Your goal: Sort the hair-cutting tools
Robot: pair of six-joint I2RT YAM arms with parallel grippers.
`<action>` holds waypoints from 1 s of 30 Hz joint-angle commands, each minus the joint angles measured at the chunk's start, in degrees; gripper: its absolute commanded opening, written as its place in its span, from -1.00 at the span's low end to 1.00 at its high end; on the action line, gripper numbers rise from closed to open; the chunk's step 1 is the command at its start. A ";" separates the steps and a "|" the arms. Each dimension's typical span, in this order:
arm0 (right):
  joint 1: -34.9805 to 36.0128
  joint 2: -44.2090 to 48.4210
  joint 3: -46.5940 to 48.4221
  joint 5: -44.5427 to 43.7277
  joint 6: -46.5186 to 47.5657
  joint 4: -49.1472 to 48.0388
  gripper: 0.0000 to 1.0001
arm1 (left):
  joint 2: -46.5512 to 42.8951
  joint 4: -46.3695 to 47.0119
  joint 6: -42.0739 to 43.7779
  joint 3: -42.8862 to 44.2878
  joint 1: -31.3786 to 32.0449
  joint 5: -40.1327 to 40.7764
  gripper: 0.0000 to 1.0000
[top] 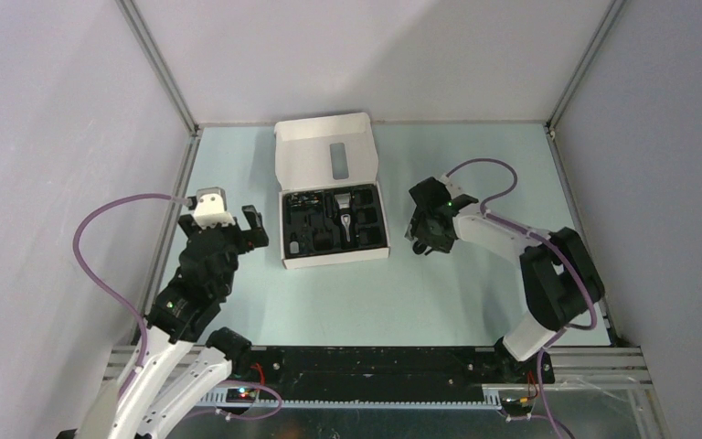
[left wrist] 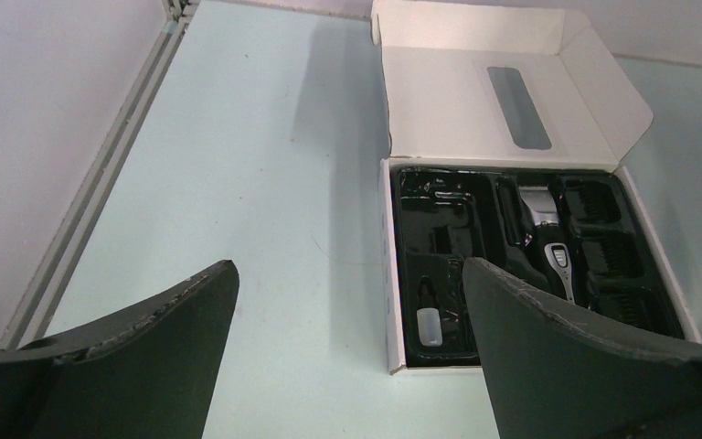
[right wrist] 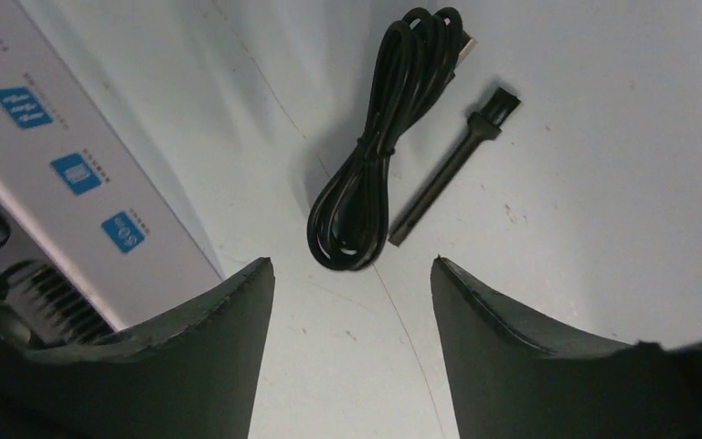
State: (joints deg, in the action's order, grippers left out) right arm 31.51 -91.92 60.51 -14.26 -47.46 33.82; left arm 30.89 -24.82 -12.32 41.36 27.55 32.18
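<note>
A silver-and-black clipper (left wrist: 548,242) lies in the black tray of the open white box (top: 285,233) at the table's middle, with black comb attachments (left wrist: 594,201) in pockets beside it. Right of the box, a black coiled cord (right wrist: 379,155) and a thin black brush (right wrist: 448,174) lie side by side on the table. My right gripper (right wrist: 350,261) hangs open just short of them, with nothing between its fingers; in the top view it (top: 425,233) covers both. My left gripper (left wrist: 347,265) is wide open and empty, left of the box's near corner (top: 233,219).
The box lid (top: 324,151) stands open towards the far wall. A small clear bottle (left wrist: 429,325) sits in the tray's near-left pocket. Grey walls with metal rails (top: 183,174) close in the table on the left, right and back.
</note>
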 commanded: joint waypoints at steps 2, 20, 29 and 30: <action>-0.38 -5.28 2.55 0.41 -4.44 -3.87 0.29 | -1.87 2.95 1.97 -0.45 -0.39 0.18 0.99; 2.53 -3.73 3.01 -3.59 -1.20 -4.67 -0.80 | 2.00 2.20 -0.98 1.92 -0.39 -7.38 0.99; 10.11 6.87 0.72 -5.38 6.56 -7.67 -0.85 | 6.58 3.64 -8.46 4.76 -0.35 -20.11 0.99; 10.66 8.78 -0.18 -5.11 8.06 -8.49 -0.85 | 7.00 4.65 -9.95 4.73 -0.37 -22.62 0.99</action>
State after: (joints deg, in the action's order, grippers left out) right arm 39.68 -89.17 61.84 -17.19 -44.95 29.08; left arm 36.75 -24.25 -17.06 43.88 27.55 18.15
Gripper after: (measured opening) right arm 0.121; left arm 0.996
